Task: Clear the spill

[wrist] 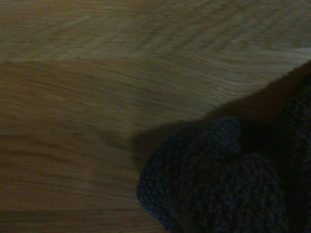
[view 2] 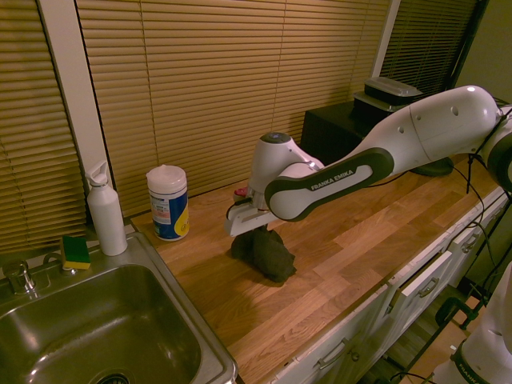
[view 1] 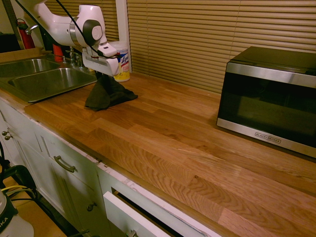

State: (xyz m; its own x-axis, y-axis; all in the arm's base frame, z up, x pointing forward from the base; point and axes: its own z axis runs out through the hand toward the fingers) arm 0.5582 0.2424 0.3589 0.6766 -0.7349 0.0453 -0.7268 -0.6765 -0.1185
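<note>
Exterior views face opposite along countertop (view 1: 163, 133); wrist close above.

The arm (view 2: 416, 136) is glossy white with rounded shells — dark grey bands at its joints. One dark band (view 2: 332, 182) carries white "FRANKA EMIKA" lettering. A black cable (view 1: 74, 22) runs along it.

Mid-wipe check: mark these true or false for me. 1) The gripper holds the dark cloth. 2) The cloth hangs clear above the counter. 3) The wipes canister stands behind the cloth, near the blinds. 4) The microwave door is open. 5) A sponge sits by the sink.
1) True: the gripper is shut on the dark cloth.
2) False: its lower folds rest on the counter.
3) True: wipes canister.
4) False: the microwave door is closed.
5) True: sponge, sink.
</note>
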